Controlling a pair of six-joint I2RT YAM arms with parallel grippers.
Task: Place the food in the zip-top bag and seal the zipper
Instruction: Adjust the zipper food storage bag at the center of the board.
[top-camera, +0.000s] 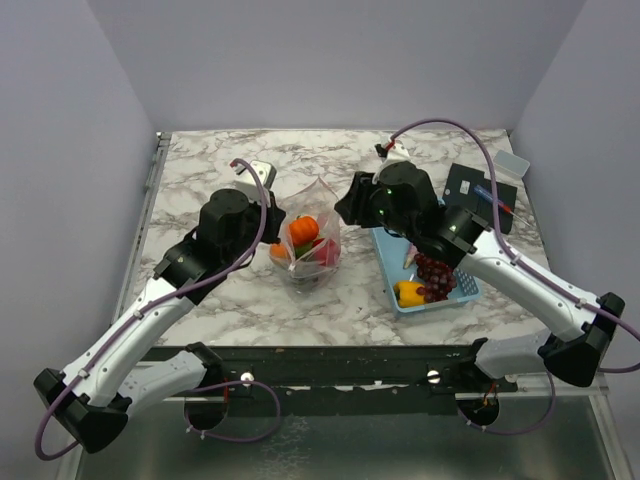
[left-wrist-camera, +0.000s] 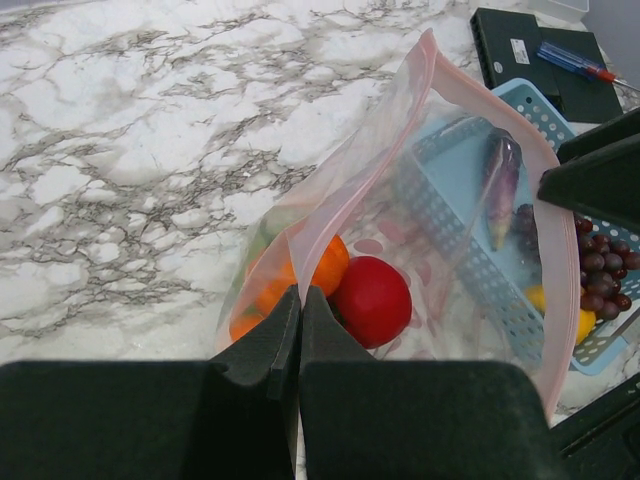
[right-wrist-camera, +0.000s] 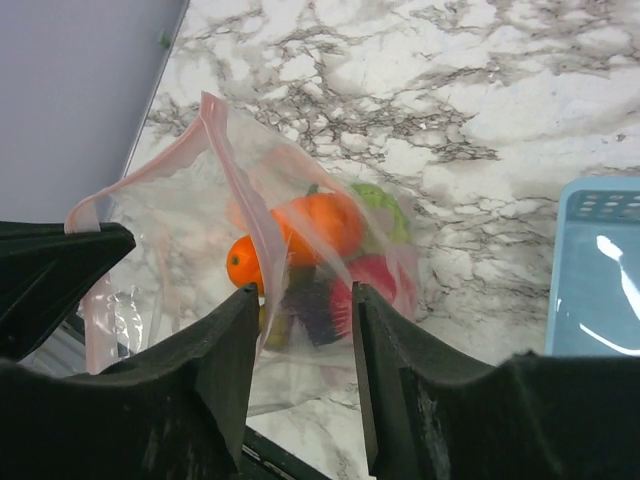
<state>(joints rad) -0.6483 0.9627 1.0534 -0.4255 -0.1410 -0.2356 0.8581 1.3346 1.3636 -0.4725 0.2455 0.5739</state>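
The clear zip-top bag stands open mid-table, and my left gripper is shut on its near edge by the pinkish zipper. Inside lie an orange pumpkin, a red tomato, green cabbage and a dark purple piece. My right gripper hovers open over the bag's other side, the zipper strip just off its left finger. The purple eggplant, grapes and yellow pepper rest in the basket.
The light-blue perforated basket sits right of the bag, under the right arm. A black box with a screwdriver and a clear lid lie at the back right.
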